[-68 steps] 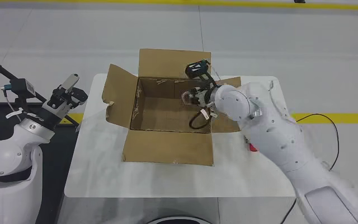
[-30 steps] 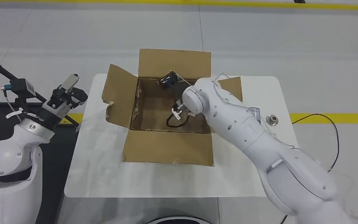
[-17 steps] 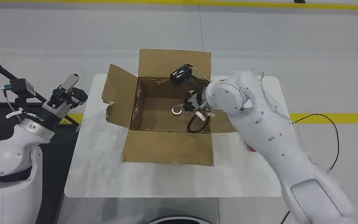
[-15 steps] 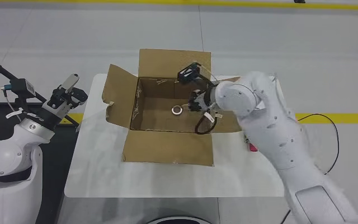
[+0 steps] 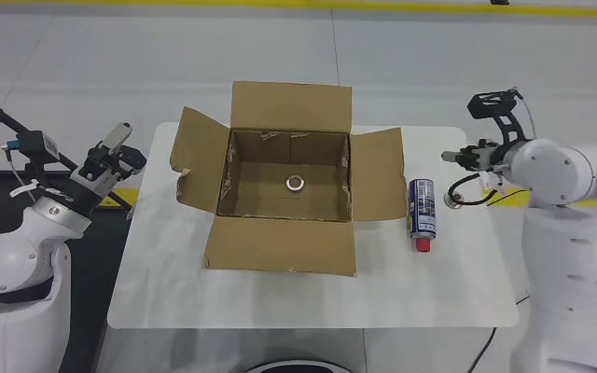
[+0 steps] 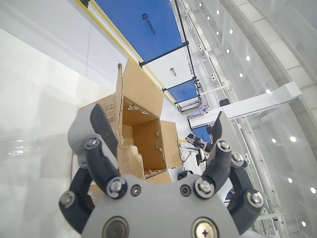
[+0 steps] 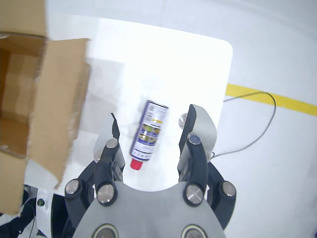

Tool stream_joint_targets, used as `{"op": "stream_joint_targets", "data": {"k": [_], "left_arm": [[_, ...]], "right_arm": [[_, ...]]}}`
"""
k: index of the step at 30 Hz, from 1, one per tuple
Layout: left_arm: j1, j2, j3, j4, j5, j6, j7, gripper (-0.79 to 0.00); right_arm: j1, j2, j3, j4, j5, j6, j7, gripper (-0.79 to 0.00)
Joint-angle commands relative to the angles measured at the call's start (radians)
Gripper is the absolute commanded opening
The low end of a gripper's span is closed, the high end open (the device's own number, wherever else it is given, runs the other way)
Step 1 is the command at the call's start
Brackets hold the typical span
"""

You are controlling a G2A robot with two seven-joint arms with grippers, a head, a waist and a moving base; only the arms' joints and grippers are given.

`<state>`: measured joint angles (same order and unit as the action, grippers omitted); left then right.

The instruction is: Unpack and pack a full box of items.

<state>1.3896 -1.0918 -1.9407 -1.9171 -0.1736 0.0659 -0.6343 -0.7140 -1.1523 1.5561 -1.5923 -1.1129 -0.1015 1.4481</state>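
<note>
white tabletop (image 5: 280,298) is shared by an open box (image 5: 280,244) and a spray can (image 5: 421,207), laid beside it, likely unpacked. right end effector (image 7: 151,111) is held apart above it, left end effector (image 6: 157,112) apart, aside.

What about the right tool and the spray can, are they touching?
Apart. In the right wrist view, bare table shows between the spray can and each finger of the open right tool.

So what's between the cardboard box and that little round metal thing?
A spray can lies on its side between box and metal piece, in the top view.
</note>
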Motion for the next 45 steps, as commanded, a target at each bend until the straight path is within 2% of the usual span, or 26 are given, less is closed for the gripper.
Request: {"op": "stream_joint_targets", "data": {"k": [1,11,16,18,26,32,35,45], "left_arm": [[0.0,0.0,0.0,0.0,0.0,0.0,0.0,0.0],[0.0,0.0,0.0,0.0,0.0,0.0,0.0,0.0],[0.0,0.0,0.0,0.0,0.0,0.0,0.0,0.0],[0.0,0.0,0.0,0.0,0.0,0.0,0.0,0.0],[0.0,0.0,0.0,0.0,0.0,0.0,0.0,0.0],[0.0,0.0,0.0,0.0,0.0,0.0,0.0,0.0],[0.0,0.0,0.0,0.0,0.0,0.0,0.0,0.0],[0.0,0.0,0.0,0.0,0.0,0.0,0.0,0.0]], "right_arm": [[0.003,0.005,0.002,0.087,-0.055,0.007,-0.02,-0.237],[0.101,-0.002,-0.099,0.513,-0.124,0.013,-0.125,-0.16],[0.157,-0.007,-0.129,0.658,-0.118,0.011,-0.173,-0.175],[0.173,-0.009,-0.137,0.696,-0.113,0.009,-0.185,-0.206],[0.209,-0.012,-0.159,0.783,-0.086,0.001,-0.209,-0.302],[0.222,-0.017,-0.179,0.828,-0.056,-0.003,-0.219,-0.329],[0.226,-0.019,-0.188,0.841,-0.048,-0.001,-0.223,-0.403],[0.228,-0.019,-0.203,0.85,-0.034,0.023,-0.244,-0.446]]}}
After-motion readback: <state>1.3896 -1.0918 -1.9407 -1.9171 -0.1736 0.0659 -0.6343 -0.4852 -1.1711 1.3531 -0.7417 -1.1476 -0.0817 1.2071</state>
